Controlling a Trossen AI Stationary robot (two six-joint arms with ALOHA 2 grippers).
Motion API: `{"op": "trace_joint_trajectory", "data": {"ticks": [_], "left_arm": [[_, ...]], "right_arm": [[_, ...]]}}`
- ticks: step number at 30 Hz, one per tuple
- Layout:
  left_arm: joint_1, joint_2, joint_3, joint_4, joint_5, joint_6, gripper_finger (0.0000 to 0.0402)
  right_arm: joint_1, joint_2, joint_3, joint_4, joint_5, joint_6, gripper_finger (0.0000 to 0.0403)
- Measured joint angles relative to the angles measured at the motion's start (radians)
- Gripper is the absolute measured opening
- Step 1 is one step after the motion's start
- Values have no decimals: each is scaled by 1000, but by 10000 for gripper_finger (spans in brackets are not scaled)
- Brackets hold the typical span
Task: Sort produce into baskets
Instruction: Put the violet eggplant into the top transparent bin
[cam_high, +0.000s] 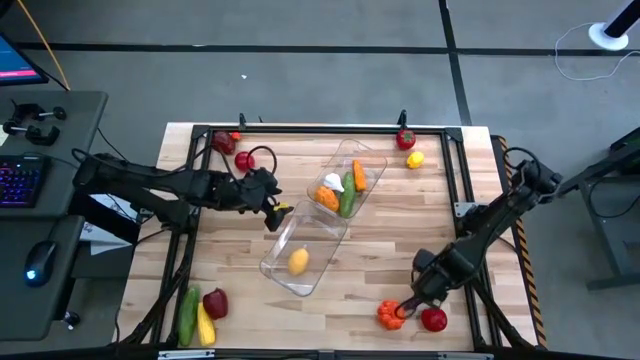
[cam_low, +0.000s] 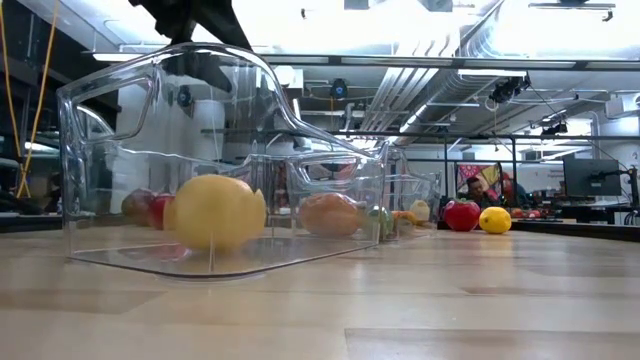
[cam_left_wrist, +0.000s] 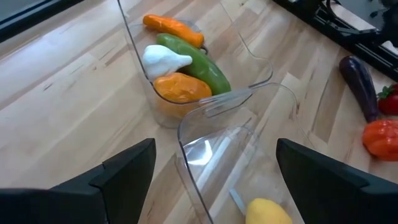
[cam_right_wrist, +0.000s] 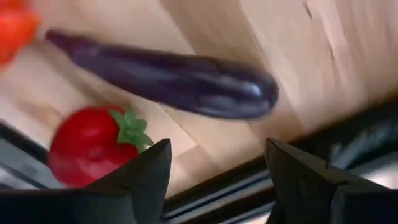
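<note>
Right gripper, fingers apart, is poised over an eggplant beside a tomato at the table's near right; left gripper, also spread, is held at the lemon basket.

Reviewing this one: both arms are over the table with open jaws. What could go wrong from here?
1. The right gripper hangs open over the eggplant, which lies close to the red tomato and the orange bell pepper. Closing could nudge or catch a neighbour.
2. The left gripper is held high beside the near basket, which holds only a lemon. The light, clear bin might slide or tip if a finger catches it.
</note>
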Motion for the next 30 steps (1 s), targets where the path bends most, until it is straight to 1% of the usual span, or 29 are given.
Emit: {"op": "trace_joint_trajectory", "data": {"ticks": [3,7,9,11,15,20,23,25,27,30], "left_arm": [[7,0,0,-1,10,1,321],[7,0,0,-1,10,1,321],[7,0,0,-2,10,1,321],[6,0,0,-2,10,1,321],[6,0,0,-2,10,0,321],[6,0,0,-2,8,-2,321],[6,0,0,-2,8,-2,321],[6,0,0,-2,7,-2,321],[6,0,0,-3,7,-2,321],[6,0,0,-3,6,-1,321]], "right_arm": [[26,5,0,13,43,-282,252],[76,22,0,24,139,-652,252],[102,39,0,37,175,-793,252],[125,60,0,47,196,-893,252],[159,118,0,48,219,-949,252],[172,214,0,77,254,-951,252],[172,278,0,101,253,-951,252],[171,304,4,99,234,-948,250],[166,319,7,90,211,-942,239],[155,295,3,63,204,-913,195]]}}
